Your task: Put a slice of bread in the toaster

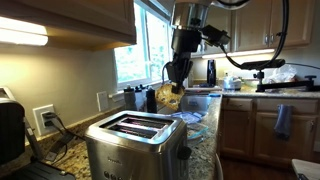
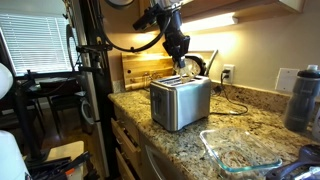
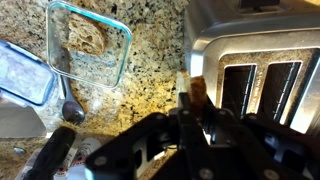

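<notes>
The brushed-steel toaster (image 1: 130, 145) stands on the granite counter, with its two dark top slots facing up. It shows in both exterior views (image 2: 180, 102) and at the right of the wrist view (image 3: 250, 50). My gripper (image 1: 174, 88) hangs above and a little beyond the toaster, shut on a tan slice of bread (image 1: 169, 99). In the wrist view the slice (image 3: 197, 92) sticks out edge-on between the fingers (image 3: 190, 105), just beside the toaster's near slot. In the exterior view from the counter's end the gripper (image 2: 181, 66) is just over the toaster top.
A clear glass dish (image 3: 118, 62) holding another piece of bread (image 3: 86, 38) sits on the counter beside the toaster, also visible in an exterior view (image 2: 240, 152). A blue-tinted lid (image 3: 22, 72), a spoon (image 3: 70, 110), a black appliance (image 1: 10, 130), a bottle (image 2: 304, 98) and a cutting board (image 2: 143, 68) stand around.
</notes>
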`<state>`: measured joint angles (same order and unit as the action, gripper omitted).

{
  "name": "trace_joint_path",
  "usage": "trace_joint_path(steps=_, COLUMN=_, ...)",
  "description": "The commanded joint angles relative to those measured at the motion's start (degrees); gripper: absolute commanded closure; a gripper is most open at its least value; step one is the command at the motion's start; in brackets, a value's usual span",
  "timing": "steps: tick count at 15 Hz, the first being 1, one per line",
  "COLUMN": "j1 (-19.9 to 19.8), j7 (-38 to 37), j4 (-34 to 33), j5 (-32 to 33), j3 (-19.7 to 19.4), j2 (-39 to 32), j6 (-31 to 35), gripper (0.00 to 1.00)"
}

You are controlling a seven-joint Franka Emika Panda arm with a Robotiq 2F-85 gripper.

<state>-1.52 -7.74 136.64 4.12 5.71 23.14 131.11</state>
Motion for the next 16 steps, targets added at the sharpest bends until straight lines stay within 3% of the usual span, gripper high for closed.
trace_joint_path(steps=1, j1=0.33, j7=-1.72, j4=1.71, j5=1.36, j3=0.3, j2=2.56, j6=-0.8, gripper=0.92)
trace_joint_path(steps=16, j1=0.65, j7=-2.19, j4=0.09, j5=1.26, j3=1.6, j2=2.1, j6=-1.61, gripper=0.92)
